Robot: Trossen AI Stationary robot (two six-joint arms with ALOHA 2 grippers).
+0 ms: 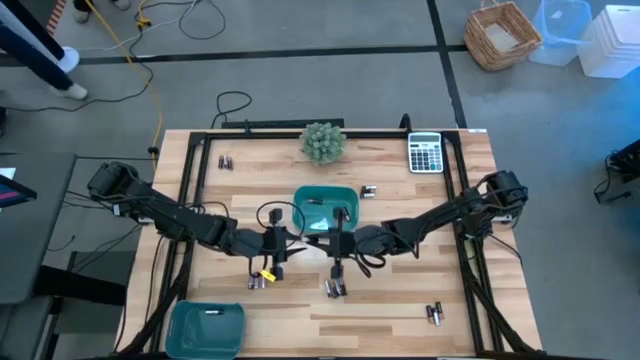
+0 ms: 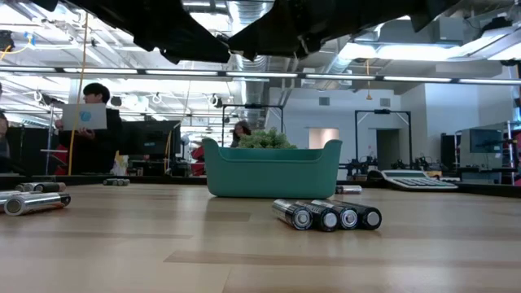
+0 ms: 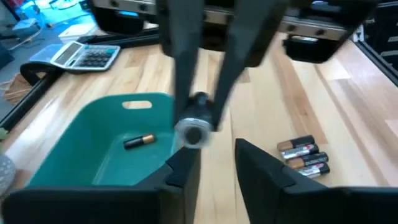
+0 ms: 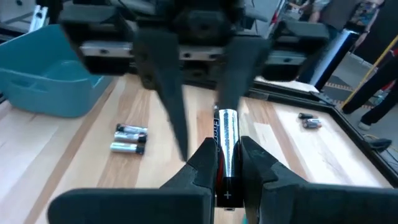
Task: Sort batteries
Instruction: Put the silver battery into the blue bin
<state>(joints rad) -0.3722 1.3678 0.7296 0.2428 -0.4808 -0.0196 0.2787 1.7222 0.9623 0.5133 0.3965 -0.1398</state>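
Batteries point(image 2: 327, 216) lie grouped on the wood near the teal tray point(image 1: 325, 208); my right gripper point(image 4: 229, 163) clamps one battery point(image 4: 226, 146); my left gripper point(image 3: 217, 165) stands parted, facing it.

Both arms are stretched inward to mid-table, where the left gripper point(image 1: 272, 243), fingers parted, is faced by the clamped right gripper point(image 1: 338, 243).
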